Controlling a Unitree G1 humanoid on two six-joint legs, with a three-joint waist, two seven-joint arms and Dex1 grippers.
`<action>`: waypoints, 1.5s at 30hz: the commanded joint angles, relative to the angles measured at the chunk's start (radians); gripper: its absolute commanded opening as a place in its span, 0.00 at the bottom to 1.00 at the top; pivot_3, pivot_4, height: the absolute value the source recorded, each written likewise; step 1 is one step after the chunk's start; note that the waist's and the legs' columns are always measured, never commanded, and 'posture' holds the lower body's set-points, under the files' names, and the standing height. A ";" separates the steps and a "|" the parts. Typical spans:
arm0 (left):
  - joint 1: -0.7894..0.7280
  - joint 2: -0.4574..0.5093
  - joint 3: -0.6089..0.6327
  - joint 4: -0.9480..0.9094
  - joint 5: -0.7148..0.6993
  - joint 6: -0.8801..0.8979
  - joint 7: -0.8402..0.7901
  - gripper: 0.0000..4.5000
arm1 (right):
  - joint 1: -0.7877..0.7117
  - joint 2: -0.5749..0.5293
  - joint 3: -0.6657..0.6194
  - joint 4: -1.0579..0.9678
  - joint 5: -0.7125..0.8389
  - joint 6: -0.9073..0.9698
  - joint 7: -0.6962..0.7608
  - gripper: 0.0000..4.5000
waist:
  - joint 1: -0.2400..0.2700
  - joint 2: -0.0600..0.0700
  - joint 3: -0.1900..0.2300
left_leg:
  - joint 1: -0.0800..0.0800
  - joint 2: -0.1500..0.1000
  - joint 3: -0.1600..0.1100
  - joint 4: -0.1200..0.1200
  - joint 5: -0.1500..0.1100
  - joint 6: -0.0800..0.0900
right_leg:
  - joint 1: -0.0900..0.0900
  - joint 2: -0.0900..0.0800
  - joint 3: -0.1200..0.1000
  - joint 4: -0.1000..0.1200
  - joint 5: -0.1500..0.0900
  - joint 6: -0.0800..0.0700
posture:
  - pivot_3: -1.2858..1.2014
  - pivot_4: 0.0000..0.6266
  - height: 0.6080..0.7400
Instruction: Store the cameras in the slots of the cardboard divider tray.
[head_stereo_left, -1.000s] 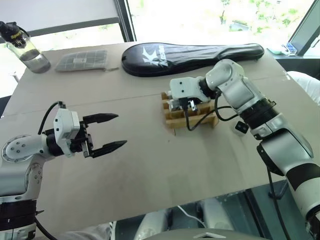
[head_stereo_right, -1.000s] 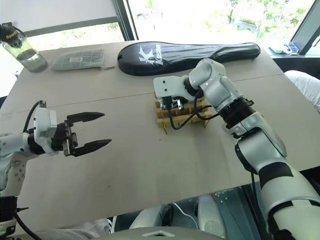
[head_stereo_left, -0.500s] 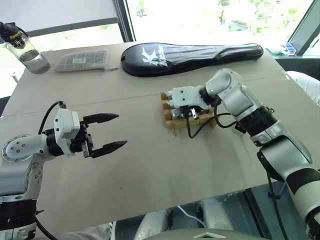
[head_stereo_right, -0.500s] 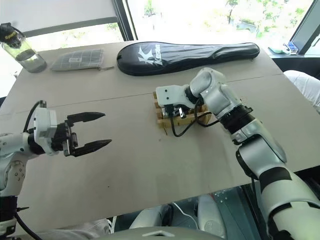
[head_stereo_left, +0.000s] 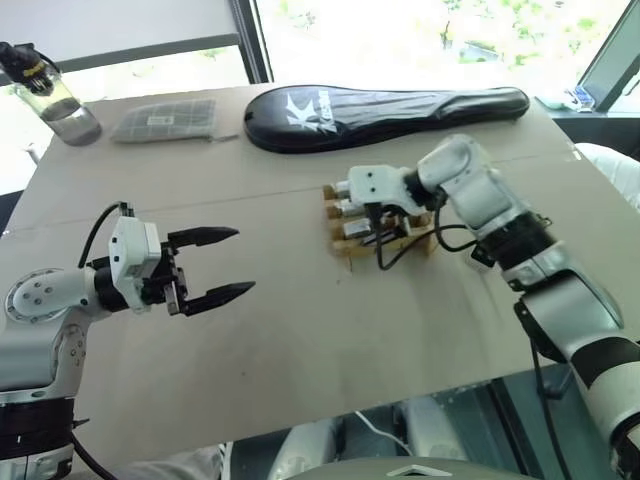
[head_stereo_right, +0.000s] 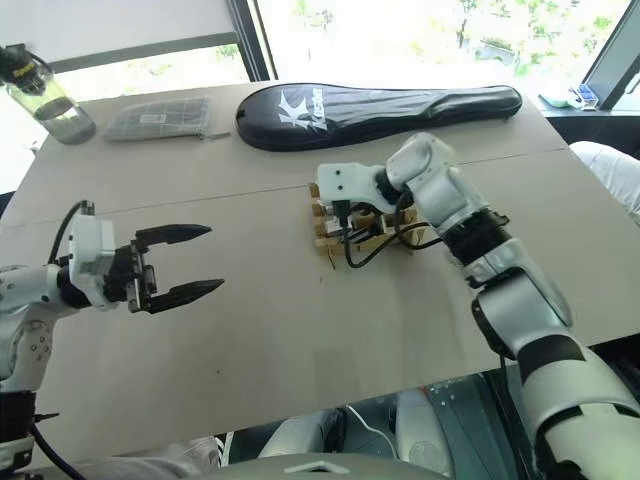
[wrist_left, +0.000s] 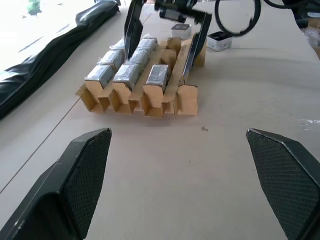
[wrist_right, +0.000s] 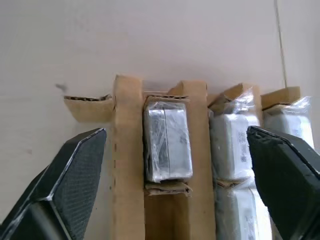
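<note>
1. Right gripper (head_stereo_left: 372, 222): over the cardboard divider tray (head_stereo_left: 345, 244), fingers now spread wide after being clamped a second ago; nothing held.
2. Cameras (wrist_right: 167, 138): wrapped units sit in the tray slots; one lies released between the spread fingers.
3. Tray: mid-table, right of centre.
4. Left gripper (head_stereo_left: 222, 265): unchanged, gaping and empty, near left.
5. Black racket case (head_stereo_left: 385, 112): far side.

The left tool (wrist_left: 180, 175) hangs with fingers wide apart over the counter (wrist_left: 215, 150). Ahead, the right tool (wrist_left: 162, 45), fingers spread, straddles wrapped cameras (wrist_left: 159, 76) slotted in the cardboard divider tray (wrist_left: 185, 100).
</note>
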 joint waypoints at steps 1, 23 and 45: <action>-0.023 -0.001 -0.004 -0.004 -0.012 -0.004 -0.008 1.00 | 0.067 -0.108 -0.124 -0.250 0.089 0.185 0.024 0.97 | 0.008 -0.001 0.000 | 0.000 0.000 -0.001 0.001 0.000 0.000 | 0.000 0.000 0.000 0.000 0.000 0.000 | 0.52 0.24 1.00; -0.200 -0.012 -0.126 0.109 0.009 -0.008 -0.100 1.00 | 0.911 -0.345 -0.610 -0.439 0.275 0.124 -0.336 0.97 | 0.047 -0.001 -0.001 | 0.004 0.000 0.004 0.002 0.000 0.000 | 0.004 0.000 0.004 0.002 0.000 0.000 | 0.52 0.24 1.00; -0.185 -0.006 -0.132 0.091 0.001 0.023 -0.093 1.00 | 0.815 -0.387 -0.556 -0.294 0.391 0.198 -0.280 0.42 | 0.050 -0.001 -0.001 | 0.003 0.000 0.003 0.002 0.000 0.001 | 0.004 0.000 0.004 0.001 0.000 0.000 | 0.52 0.24 1.00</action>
